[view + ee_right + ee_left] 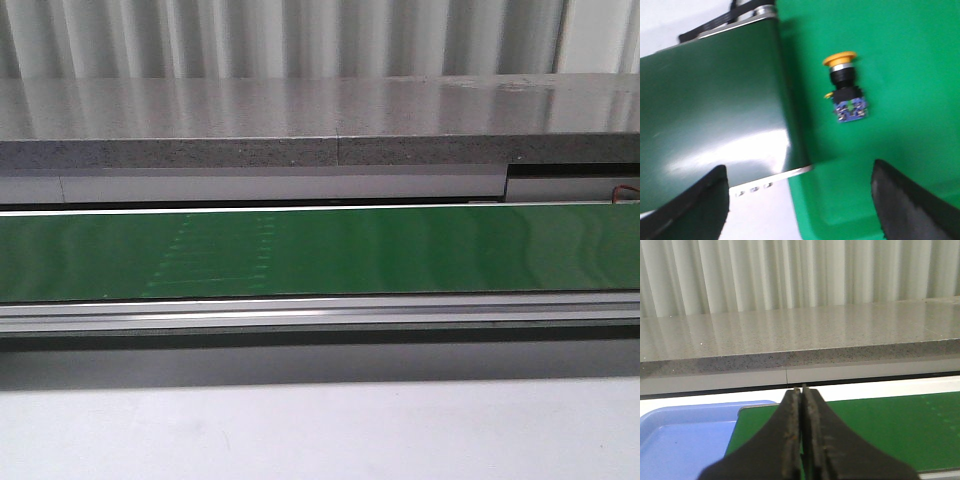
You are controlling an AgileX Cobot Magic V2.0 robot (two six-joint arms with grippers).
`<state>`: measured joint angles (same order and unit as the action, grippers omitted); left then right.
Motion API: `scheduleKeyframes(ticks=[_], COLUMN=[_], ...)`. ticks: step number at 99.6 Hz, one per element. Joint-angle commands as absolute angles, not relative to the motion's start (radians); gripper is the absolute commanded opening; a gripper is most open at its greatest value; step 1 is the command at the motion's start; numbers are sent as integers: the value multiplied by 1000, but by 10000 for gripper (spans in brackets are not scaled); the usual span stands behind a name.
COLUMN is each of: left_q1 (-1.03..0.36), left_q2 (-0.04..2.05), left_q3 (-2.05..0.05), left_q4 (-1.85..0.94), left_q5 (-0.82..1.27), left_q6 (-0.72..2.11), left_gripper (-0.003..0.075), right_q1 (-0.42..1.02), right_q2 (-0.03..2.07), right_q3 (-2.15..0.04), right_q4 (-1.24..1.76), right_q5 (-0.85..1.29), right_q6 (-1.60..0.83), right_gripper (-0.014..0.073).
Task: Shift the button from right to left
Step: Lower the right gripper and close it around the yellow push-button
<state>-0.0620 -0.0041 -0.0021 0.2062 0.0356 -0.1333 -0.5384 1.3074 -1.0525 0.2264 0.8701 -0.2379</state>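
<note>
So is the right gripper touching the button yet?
Apart. The right wrist view shows the button lying on green surface, with clear green between it and the open right gripper fingers.

Neither arm nor the button [845, 89] is caught in the front view; the green belt [320, 252] is cut off at both side edges. In the left wrist view, the blue tray [685, 437] is clipped at the frame edge and partly hidden behind the left gripper [801, 390], whose body is cropped too. In the right wrist view, everything is slightly blurred; only the tips of the right gripper [800, 200] are shown, rest cropped. Fine detail on the button's blue base can't be made out.
</note>
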Motion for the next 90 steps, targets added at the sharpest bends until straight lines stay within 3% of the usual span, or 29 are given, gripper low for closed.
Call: scheduleKeyframes(ticks=[1, 31, 90], left_q1=[-60, -60, -60], left_q2=[-40, -40, -40], left_q3=[23, 23, 23], left_q4=[204, 204, 204], left_q5=[-49, -49, -49], left_q6=[-143, -143, -143], left_gripper=[-20, -20, -20], right_q1=[-590, -607, -559], right_q2=[1361, 1582, 1772], right_q3=[-1106, -1193, -1195], right_q4=[257, 255, 255], right_q5=[794, 726, 569], right_q6=[-273, -321, -404], right_gripper=[583, 583, 583])
